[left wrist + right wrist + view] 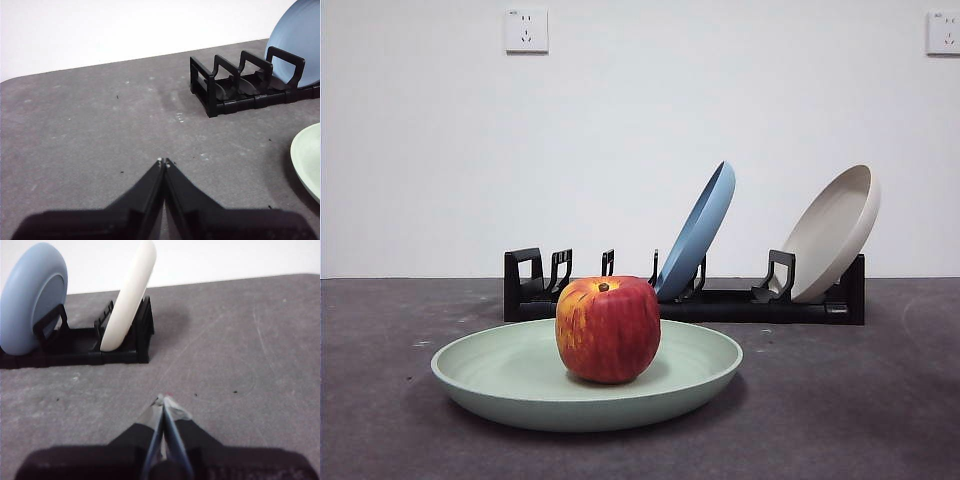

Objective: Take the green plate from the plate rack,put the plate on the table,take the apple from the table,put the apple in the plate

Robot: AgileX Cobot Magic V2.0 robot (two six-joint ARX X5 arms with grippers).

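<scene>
A red apple (608, 329) sits in the green plate (510, 375) on the table (860, 400); the left gripper (163, 162) and right gripper (164, 399) hang clenched, empty.

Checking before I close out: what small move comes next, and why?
Probably none beyond holding both arms back. The apple already sits in the green plate, flat on the table before the plate rack. The left gripper and right gripper are shut on nothing.
</scene>
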